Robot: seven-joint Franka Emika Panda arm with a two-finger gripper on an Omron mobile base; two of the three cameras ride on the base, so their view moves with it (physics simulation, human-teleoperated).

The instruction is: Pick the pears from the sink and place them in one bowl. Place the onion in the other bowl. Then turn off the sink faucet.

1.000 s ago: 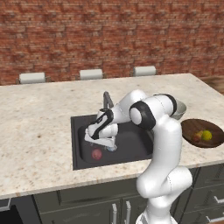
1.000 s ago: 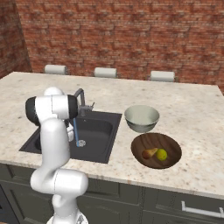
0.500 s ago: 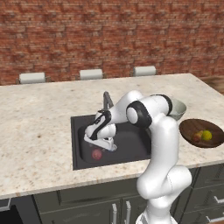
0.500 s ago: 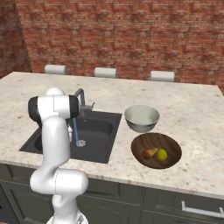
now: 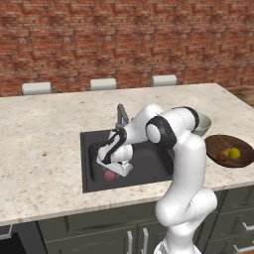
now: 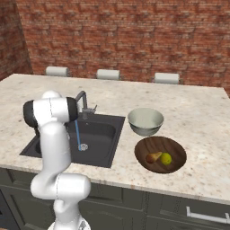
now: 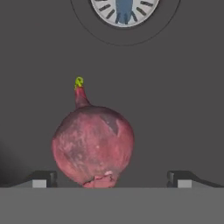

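Observation:
The pink-red onion (image 7: 92,146) lies on the dark sink floor (image 7: 175,87), between the tips of my open gripper (image 7: 112,178) and nearer the left tip; neither tip touches it. From the left base view the gripper (image 5: 112,168) hangs low in the sink (image 5: 149,163) just above the onion (image 5: 108,176). Both pears, one yellow-green (image 6: 166,158) and one brownish-orange (image 6: 153,157), rest in the wooden bowl (image 6: 175,146). The pale grey bowl (image 6: 145,121) stands behind it with nothing inside. A thin blue stream (image 6: 77,132) runs from the faucet (image 6: 83,103).
The round metal drain (image 7: 124,11) sits beyond the onion. In the left base view, the grey bowl (image 5: 203,124) is half hidden behind my arm, next to the wooden bowl (image 5: 218,146). A brick wall rises behind the speckled counter (image 5: 44,149).
The hand has sunk lower into the sink, closer to the onion. The jaws stay open, and the pears and bowls have not moved.

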